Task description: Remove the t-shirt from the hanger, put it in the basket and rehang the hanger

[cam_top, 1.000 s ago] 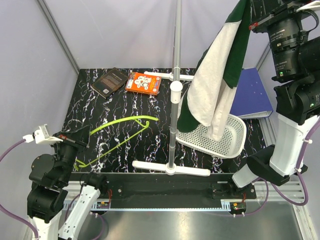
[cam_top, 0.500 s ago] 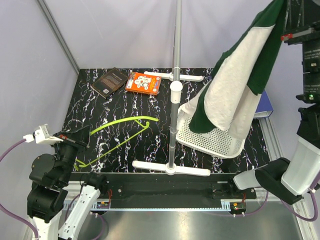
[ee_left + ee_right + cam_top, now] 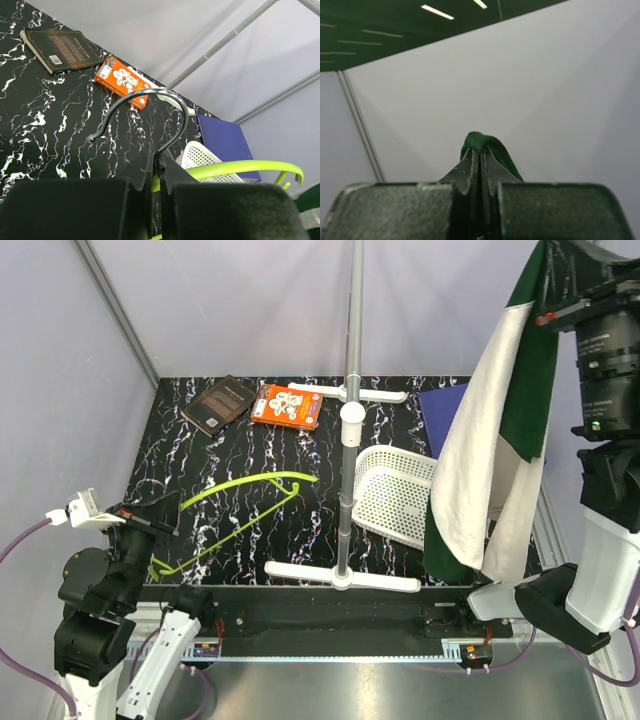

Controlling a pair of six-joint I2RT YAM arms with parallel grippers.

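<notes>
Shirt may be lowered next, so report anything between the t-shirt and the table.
Parts of the white basket and the blue binder lie under the t-shirt, which hangs from the right tool; the rest of the basket sits just left of its hem in the top view.

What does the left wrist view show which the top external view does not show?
Only the left wrist view: the silver hook of the hanger, clamped in the left end effector. Only the top view: the right end effector. Both: the t-shirt, the hanger itself, the white basket, the orange book, the dark book.
</notes>
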